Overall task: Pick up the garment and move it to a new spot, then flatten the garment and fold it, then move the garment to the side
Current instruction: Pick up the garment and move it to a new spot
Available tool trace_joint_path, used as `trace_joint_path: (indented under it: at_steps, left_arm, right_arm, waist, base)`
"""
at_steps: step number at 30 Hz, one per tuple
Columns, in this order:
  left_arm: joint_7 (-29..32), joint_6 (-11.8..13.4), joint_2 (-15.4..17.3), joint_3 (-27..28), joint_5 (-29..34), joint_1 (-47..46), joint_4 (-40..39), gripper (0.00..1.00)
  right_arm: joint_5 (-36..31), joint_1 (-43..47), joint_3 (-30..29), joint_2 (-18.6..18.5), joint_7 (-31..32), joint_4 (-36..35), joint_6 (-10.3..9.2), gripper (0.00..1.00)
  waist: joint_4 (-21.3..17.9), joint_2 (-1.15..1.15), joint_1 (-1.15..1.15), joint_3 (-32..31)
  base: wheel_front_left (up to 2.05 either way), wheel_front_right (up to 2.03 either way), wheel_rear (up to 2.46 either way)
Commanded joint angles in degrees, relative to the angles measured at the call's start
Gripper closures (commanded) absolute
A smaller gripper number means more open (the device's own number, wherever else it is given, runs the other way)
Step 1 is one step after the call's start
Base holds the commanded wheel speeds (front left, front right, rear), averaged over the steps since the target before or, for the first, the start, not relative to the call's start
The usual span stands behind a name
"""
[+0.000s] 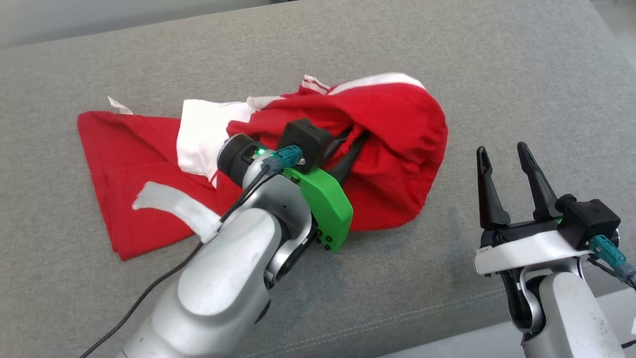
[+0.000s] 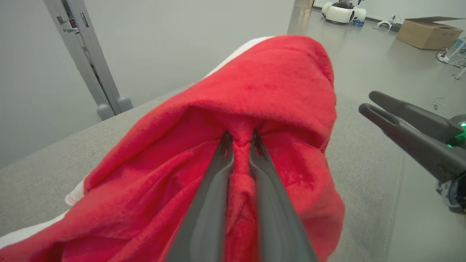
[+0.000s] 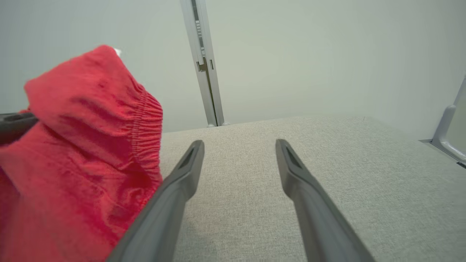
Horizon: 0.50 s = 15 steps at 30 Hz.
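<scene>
Between the fingers of your left gripper [image 2: 239, 140], a pinched ridge of the red garment [image 1: 392, 114] was clamped, its bunched end raised off the grey cushion [image 1: 497, 64], probably so you could carry it to a new spot; the rest trailed flat toward the robot's left. Beside it your right gripper [image 1: 502, 151] stood spread wide and empty, just clear of the cloth

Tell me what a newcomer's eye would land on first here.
The bright red garment, with white patches, lies crumpled in the middle of the grey cushioned surface. The left gripper is shut on a raised fold of it, and the cloth humps up around the fingers. The right gripper stands open off to the right, over bare surface and apart from the cloth.
</scene>
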Motion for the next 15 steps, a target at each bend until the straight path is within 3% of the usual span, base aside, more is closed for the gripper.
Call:
trace_joint_path:
  at_steps: [1,10,11,12,15]
  left_arm:
    - [0.1,-0.7,-0.5,-0.8,-0.1,-1.4,1.9,1.00]
    - [-2.6,-1.5,-2.7,-4.6,-4.7,-6.2,17.3,1.00]
    - [-3.2,-1.4,-2.7,-5.1,-5.6,-6.7,18.2,0.63]
    - [-3.8,-1.4,-2.8,-5.8,-6.7,-7.2,18.8,0.00]
    - [-6.4,-0.9,-2.7,-7.8,-9.1,-8.3,18.8,0.00]
  right_arm:
    - [0.5,-0.7,0.1,0.0,-0.2,-0.2,-0.02,0.00]
    - [2.4,-1.9,1.6,0.0,-0.2,0.2,-0.02,0.00]
    - [2.5,-2.0,1.8,0.0,-0.2,0.4,-0.02,0.00]
    - [2.6,-2.1,1.9,0.0,-0.2,0.4,-0.02,0.00]
    - [2.6,-2.2,1.5,0.0,-0.2,0.5,-0.02,0.00]
  waist:
    - [-2.9,0.00,0.01,2.1]
    - [-6.0,0.00,0.01,4.5]
    - [-6.2,0.00,0.01,4.6]
    - [-6.3,0.00,0.01,4.7]
    - [-6.1,0.00,0.01,4.8]
  base:
    - [0.00,0.00,0.00]
    - [0.00,0.00,0.00]
    - [0.00,0.00,0.00]
    - [0.00,0.00,0.00]
    - [0.00,0.00,0.00]
